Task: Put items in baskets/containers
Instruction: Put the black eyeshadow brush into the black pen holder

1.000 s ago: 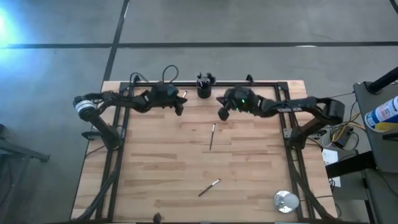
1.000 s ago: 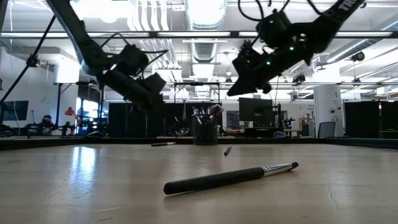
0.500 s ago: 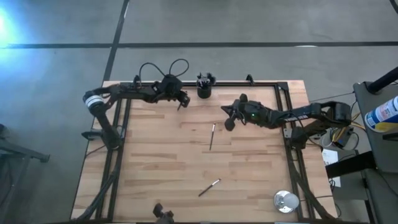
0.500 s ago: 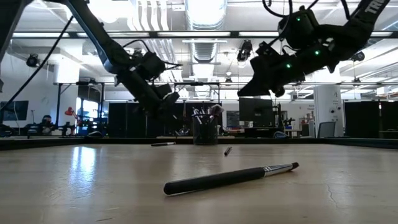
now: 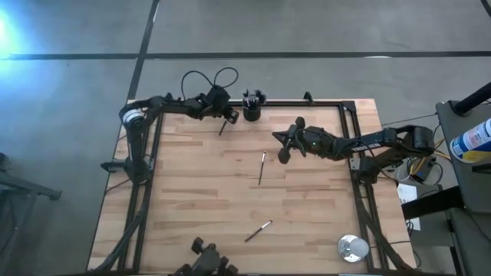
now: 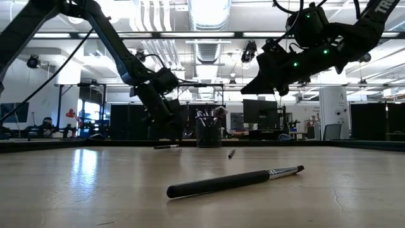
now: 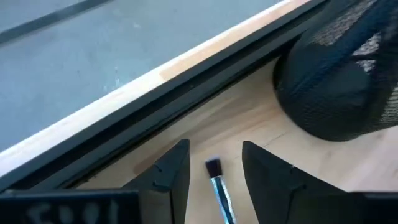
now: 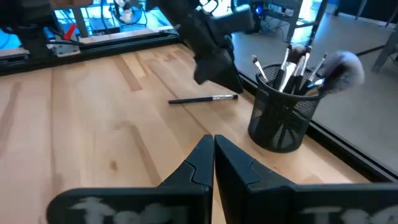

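While the left gripper point(image 5: 225, 119) hangs low over the far edge of the tabletop point(image 5: 192, 199) just beside the black mesh cup point(image 5: 252, 112), its fingers point(image 7: 166, 171) stand apart with a brush point(image 7: 217, 183) lying on the wood between them, bristle tip towards the table's black frame; nothing is clamped, and I cannot tell whether the fingers touch the brush; from the right wrist view this same brush point(image 8: 204, 99) lies flat near the cup point(image 8: 283, 124), directly beneath the left gripper point(image 8: 214, 68); the cup stands upright at the far edge and already holds a bunch of brushes point(image 8: 297, 67), handles down, one with a fluffy wide head; the right gripper point(image 5: 283, 152) hovers above the wood nearer the middle, its fingers point(image 8: 198, 163) pressed together and holding nothing; two more brushes remain loose on the tabletop, one point(image 5: 261, 168) near the centre, just beside the right gripper, and another point(image 5: 258, 231) well apart towards the near edge; a round silver disc point(image 5: 352, 248) sits at the near right corner.
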You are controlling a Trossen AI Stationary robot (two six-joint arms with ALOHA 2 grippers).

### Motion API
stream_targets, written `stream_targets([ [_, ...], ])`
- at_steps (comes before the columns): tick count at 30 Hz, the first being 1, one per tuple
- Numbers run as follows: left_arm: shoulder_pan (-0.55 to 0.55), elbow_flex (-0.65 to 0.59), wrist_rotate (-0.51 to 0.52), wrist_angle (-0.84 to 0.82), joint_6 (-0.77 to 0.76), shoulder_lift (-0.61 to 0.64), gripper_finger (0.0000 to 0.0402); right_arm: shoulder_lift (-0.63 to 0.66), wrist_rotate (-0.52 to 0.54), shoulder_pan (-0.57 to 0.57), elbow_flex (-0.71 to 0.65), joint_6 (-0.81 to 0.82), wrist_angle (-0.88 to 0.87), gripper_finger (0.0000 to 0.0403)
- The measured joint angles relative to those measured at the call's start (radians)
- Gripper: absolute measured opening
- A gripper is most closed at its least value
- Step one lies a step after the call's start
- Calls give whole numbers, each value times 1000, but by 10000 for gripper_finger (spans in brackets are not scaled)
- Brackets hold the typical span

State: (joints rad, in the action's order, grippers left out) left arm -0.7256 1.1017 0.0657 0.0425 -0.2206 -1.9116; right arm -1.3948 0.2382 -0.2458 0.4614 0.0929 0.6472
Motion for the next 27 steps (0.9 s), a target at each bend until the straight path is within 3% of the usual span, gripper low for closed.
stream_targets([
  [11, -13, 25, -26, -14, -21, -54, 131, 28, -2, 12, 0, 5, 2, 8],
  [14, -15, 25, -22, -23, -15, -53, 102, 31, -2, 15, 0, 9, 3, 8],
  [19, -19, 23, -15, -49, 9, -53, 15, 37, -3, 23, 0, 50, -4, 8],
  [27, -17, -14, -12, -116, 65, 32, 1, 38, -2, 73, 0, 58, -10, 8],
])
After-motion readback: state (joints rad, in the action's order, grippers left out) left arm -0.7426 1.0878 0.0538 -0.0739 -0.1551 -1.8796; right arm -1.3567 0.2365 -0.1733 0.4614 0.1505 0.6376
